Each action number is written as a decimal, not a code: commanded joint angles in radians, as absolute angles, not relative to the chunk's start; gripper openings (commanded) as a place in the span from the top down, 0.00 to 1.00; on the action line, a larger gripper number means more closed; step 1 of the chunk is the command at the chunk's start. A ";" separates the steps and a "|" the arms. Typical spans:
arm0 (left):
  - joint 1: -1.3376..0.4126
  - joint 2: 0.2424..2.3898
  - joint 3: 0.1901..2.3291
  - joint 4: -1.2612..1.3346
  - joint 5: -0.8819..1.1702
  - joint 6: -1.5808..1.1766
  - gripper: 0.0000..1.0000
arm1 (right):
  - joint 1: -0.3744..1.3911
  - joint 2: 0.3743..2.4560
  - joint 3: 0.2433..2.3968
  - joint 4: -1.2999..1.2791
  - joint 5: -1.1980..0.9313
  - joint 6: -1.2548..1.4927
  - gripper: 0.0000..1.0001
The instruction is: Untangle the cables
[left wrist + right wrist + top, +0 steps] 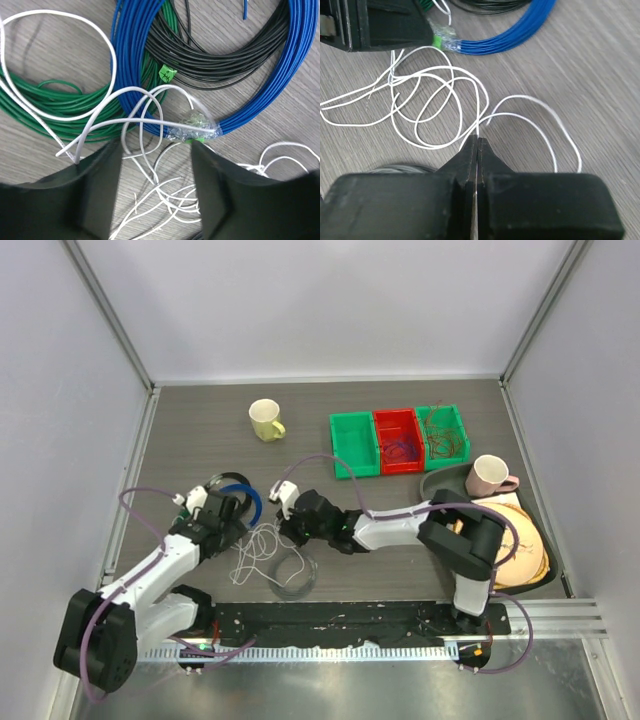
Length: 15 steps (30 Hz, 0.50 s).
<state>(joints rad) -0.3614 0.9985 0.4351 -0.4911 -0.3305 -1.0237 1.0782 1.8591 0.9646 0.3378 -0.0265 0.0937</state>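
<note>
From above, the white cable lies as a thin, loopy tangle on the grey tabletop between the two arms, with the left gripper at its left edge and the right gripper at its right. In the left wrist view, that arm's fingers stand apart over several crossing white loops, which overlap the blue ring and the green ring. In the right wrist view, the fingers are pressed together, pinching one strand where wide, overlapping white loops fan out across the tabletop.
</note>
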 commanded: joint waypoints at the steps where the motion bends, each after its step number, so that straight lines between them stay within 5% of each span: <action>1: -0.354 1.035 0.448 -0.422 -0.344 -1.017 0.49 | 1.083 1.621 0.887 0.397 0.118 0.152 0.99; 8: -0.356 1.013 0.465 -0.445 -0.354 -0.996 1.00 | 1.081 1.335 0.749 0.387 0.462 0.193 0.99; 15: -0.354 0.887 0.503 -0.532 -0.442 -1.000 1.00 | 0.985 1.053 0.660 0.197 0.782 0.264 0.99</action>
<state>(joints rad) -0.3595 0.9524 0.4389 -0.4763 -0.3561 -1.0073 1.0550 1.1839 0.7002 0.2974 0.5312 0.1993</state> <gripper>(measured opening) 0.011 0.027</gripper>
